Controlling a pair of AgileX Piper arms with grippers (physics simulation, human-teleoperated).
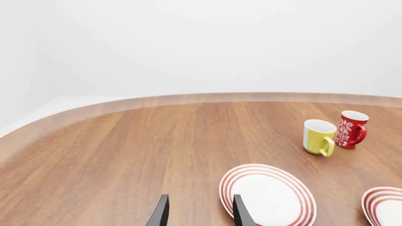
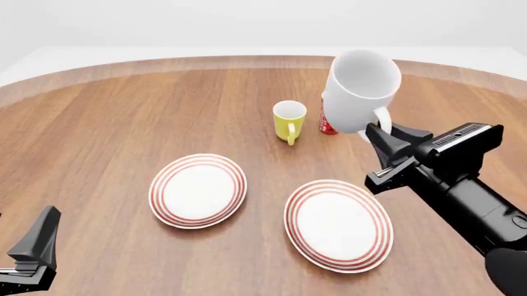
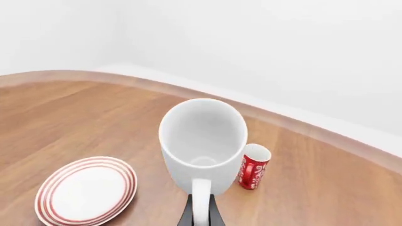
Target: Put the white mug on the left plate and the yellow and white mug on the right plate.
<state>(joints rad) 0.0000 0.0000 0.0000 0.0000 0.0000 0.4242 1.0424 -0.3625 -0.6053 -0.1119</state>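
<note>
Lowest in the front view, the left gripper [image 2: 33, 246] is seen with its fingers parted and nothing between them. Raised above the brown wooden worktop [image 2: 99, 123], the large glossy white mug [image 2: 360, 86] is held by its handle in the closed fingers of the right gripper [image 2: 385, 139]. The small yellow and white mug [image 2: 289, 120] stands beyond the two red-ringed white plates, left [image 2: 197, 190] and right [image 2: 339, 225], beside a red patterned cup [image 3: 253, 167]

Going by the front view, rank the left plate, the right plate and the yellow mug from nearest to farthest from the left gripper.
1. Left plate, ahead and right of the left gripper.
2. Right plate, further right.
3. Yellow mug, far beyond both plates.
</note>
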